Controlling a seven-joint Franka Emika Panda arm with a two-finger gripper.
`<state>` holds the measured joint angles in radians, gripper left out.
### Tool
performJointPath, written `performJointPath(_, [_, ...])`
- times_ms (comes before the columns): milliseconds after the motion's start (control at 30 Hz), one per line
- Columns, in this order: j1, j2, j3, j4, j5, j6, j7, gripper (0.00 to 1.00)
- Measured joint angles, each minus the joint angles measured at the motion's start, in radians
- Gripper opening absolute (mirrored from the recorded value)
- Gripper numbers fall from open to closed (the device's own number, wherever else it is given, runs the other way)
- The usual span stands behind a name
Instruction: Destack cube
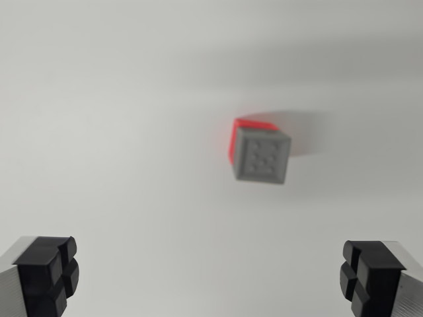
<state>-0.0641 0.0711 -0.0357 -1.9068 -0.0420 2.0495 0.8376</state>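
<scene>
Two cubes make a small stack: a grey plastic cube with round studs on its top face [262, 155] sits on a red cube [246, 125], of which only a strip along the far edge and the side toward the wrist view's left shows. The picture is somewhat blurred, so finer detail on the studs cannot be told. The stack lies well ahead of the pincer [211, 277], a little toward the wrist view's right of its midline, and nothing touches it. It rests on a plain white table [119, 132], with a soft shadow beyond it. The pincer is spread wide, its black padded fingertips [47, 274] at the lower corners, holding nothing.
</scene>
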Motion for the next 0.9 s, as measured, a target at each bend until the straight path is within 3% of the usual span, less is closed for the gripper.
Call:
performJointPath(500, [0.000, 0.000, 0.000, -0.001, 0.000, 0.000, 0.000, 1.00])
performJointPath(900, [-0.004, 0.009, -0.006, -0.028, 0.001, 0.028, 0.000, 1.00])
